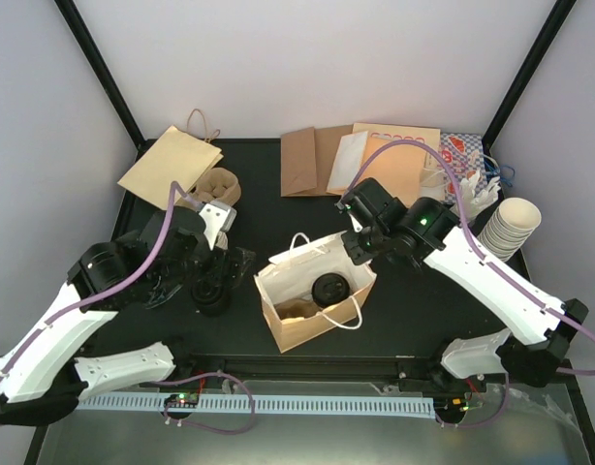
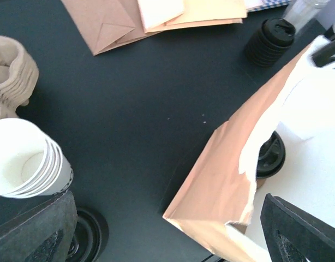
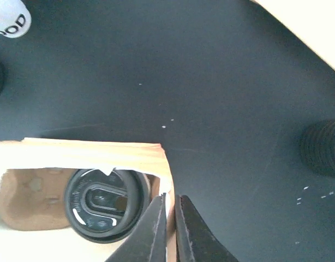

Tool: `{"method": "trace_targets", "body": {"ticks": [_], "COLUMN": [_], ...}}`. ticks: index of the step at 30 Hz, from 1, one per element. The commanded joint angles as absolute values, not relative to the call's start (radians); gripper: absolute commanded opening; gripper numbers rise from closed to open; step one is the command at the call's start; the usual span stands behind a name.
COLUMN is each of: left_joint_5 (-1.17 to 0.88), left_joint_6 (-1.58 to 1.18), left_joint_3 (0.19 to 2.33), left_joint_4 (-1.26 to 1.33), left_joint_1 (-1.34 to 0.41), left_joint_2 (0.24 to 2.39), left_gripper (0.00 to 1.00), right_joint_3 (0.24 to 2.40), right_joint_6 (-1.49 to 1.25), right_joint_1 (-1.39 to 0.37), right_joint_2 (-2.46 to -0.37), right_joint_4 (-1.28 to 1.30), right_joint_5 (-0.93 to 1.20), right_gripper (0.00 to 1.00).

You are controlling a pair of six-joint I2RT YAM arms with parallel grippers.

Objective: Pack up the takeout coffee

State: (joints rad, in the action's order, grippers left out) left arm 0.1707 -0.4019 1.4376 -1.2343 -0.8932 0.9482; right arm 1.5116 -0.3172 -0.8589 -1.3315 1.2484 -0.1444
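A brown paper bag [image 1: 312,325] stands open at the table's middle. Inside it sits one takeout coffee [image 1: 330,288], a cup under a black sip lid [image 3: 105,204], next to a brown pulp carrier [image 3: 31,204]. My right gripper [image 3: 170,218] is shut on the bag's upper edge, one finger inside the wall and one outside, just right of the lid. In the top view it [image 1: 359,254] hangs over the bag's far right corner. My left gripper [image 2: 167,240] stands open and empty, left of the bag [image 2: 222,180], with the lid [image 2: 271,155] showing past the rim.
Flat paper bags [image 1: 365,160] lie at the back, another [image 1: 172,165] at the back left. Pulp trays [image 2: 9,71] and a lying stack of lidless cups [image 2: 25,164] are near my left gripper. A black lid stack [image 2: 269,41] and a cup stack [image 1: 511,225] stand to the right.
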Motion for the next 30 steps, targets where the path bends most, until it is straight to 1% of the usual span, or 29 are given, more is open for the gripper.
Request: {"method": "trace_targets", "body": {"ticks": [1, 4, 12, 21, 26, 29, 30], "left_joint_5": [0.144, 0.125, 0.076, 0.068, 0.052, 0.036, 0.035], "left_joint_6": [-0.405, -0.39, -0.351, -0.33, -0.323, -0.323, -0.323], "left_joint_3": [1.408, 1.392, 1.378, 1.377, 1.363, 1.364, 1.363], "left_joint_4": [-1.249, -1.233, -1.195, -1.171, -1.154, -1.148, -1.149], "left_joint_1": [-0.832, -0.79, -0.716, -0.682, -0.669, -0.663, -0.661], "left_joint_2": [0.938, 0.929, 0.929, 0.936, 0.942, 0.941, 0.942], "left_gripper": [0.95, 0.95, 0.95, 0.97, 0.97, 0.97, 0.98], "right_joint_3": [1.57, 1.585, 1.603, 1.713, 1.778, 1.806, 1.813], "right_joint_6": [-0.337, -0.348, -0.328, -0.28, -0.253, -0.253, -0.253], "right_joint_1": [-0.863, -0.852, -0.702, -0.555, -0.512, -0.486, -0.474], "right_joint_2": [-1.351, -1.387, -1.463, -1.558, -1.626, -1.647, -1.648], "right_joint_4": [1.251, 1.232, 1.115, 1.079, 1.108, 1.137, 1.141], "right_joint_5": [-0.267, -0.306, -0.222, -0.211, -0.265, -0.33, -0.331], "right_gripper": [0.06, 0.01, 0.01, 0.01, 0.03, 0.07, 0.1]}}
